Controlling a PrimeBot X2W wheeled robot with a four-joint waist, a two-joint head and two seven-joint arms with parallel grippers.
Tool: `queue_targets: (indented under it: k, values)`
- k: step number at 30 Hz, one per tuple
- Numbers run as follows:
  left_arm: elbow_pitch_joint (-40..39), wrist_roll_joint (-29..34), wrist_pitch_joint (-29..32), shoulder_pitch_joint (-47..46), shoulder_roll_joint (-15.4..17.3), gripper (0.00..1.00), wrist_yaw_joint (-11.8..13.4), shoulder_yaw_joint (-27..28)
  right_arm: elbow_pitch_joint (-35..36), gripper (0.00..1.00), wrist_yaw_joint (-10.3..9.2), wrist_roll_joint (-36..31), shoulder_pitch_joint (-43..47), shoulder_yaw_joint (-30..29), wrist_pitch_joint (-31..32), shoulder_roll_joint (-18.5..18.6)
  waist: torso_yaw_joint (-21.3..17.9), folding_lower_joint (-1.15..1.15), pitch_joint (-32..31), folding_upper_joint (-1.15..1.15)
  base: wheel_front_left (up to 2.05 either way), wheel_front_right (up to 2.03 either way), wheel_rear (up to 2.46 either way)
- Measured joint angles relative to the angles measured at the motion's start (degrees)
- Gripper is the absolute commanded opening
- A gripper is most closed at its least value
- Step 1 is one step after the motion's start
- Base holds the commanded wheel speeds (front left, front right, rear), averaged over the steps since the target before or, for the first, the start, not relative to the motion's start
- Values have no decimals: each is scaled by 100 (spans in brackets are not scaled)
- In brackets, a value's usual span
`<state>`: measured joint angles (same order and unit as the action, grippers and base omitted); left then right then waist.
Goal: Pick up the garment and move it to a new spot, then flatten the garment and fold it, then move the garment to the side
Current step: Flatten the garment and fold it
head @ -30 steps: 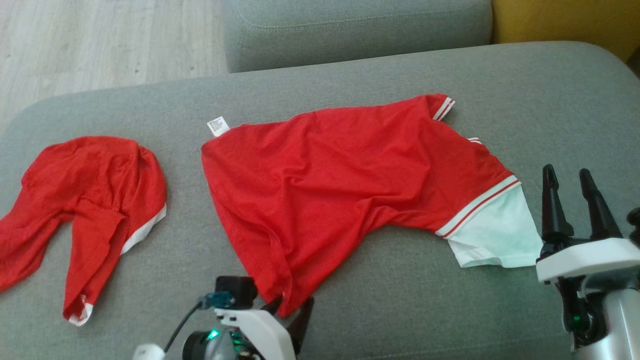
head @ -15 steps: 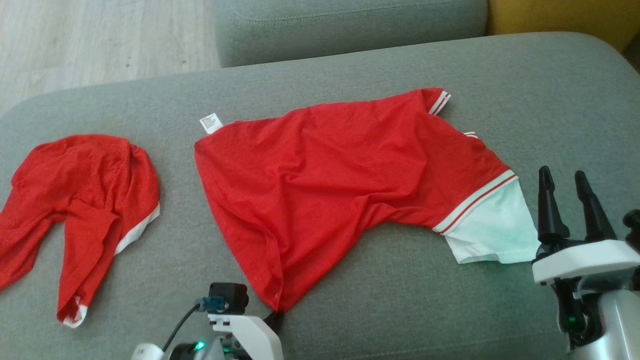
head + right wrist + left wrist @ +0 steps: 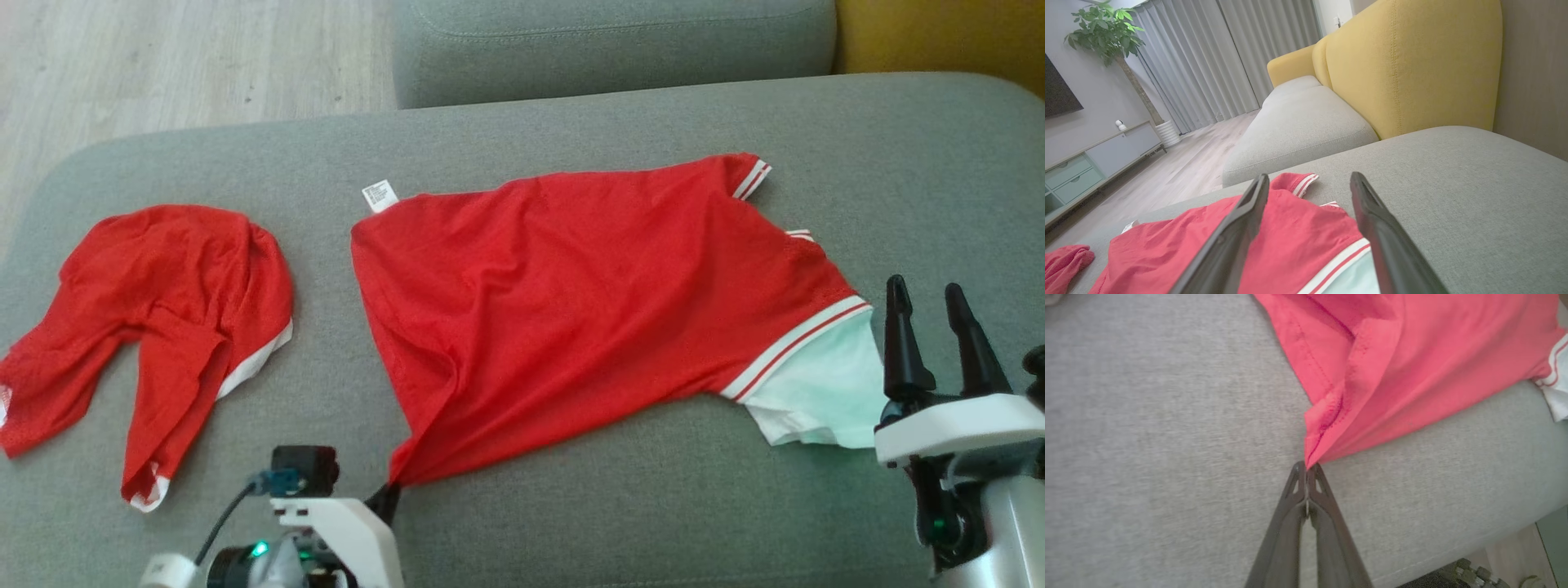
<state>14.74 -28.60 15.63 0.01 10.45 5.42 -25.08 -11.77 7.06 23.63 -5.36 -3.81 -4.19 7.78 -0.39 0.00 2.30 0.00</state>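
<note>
Left gripper [image 3: 390, 494] was down at the near edge of the grey sofa seat [image 3: 620, 523], and its fingers [image 3: 1286, 522] were pressed tight together, pinching the very tip of the garment [image 3: 588, 310] at its lower hem corner. The wrist view showed it plainly: the stitched hem bunched into a narrow point that ran straight into the closed tips, with the cloth fanning out beyond them.

The garment itself, a red shirt, lay spread across the middle of the seat, wrinkled but mostly open. A small white label [image 3: 380, 196] stuck out at its far left corner. A white sleeve [image 3: 824, 392] with red-and-white striped trim lay at its right end.

Over on the right, the right gripper [image 3: 925, 287] stood just beside that sleeve, fingers pointing up the head view and spread wide with nothing between them. Its own camera looked out along the seat, across the striped trim, toward a yellow backrest [image 3: 1412, 69].

At the left end of the seat, well apart from the shirt, a second red piece [image 3: 163, 327] lay crumpled, a white edge showing. Beyond the seat were another grey cushion [image 3: 612, 41] and a pale wooden floor [image 3: 163, 65].
</note>
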Motion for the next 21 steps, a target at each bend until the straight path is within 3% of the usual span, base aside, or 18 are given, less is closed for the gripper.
queue_targets:
  k: [6,7,8,9,15,21]
  values:
    - [288,-14,-142,2,45,0,70,76,11,100,0,0,2,2,99,1,19,0,17,0,0,0,0]
    - [344,-14,-187,-1,43,9,70,104,14,100,0,0,2,2,125,1,17,0,21,0,0,0,0]
    - [403,-18,-220,-4,38,49,69,119,13,100,0,0,2,2,127,1,13,0,25,0,0,0,0]
    - [436,-22,-252,-9,33,100,66,123,13,100,0,0,2,1,155,2,9,0,26,0,0,0,0]
    - [285,-81,-570,-3,47,100,122,310,63,100,0,-5,16,-15,178,9,5,0,-49,0,0,0,0]
    - [-704,4,-1180,-14,290,100,171,587,343,100,0,-92,88,-16,148,-18,55,0,-216,0,0,0,0]
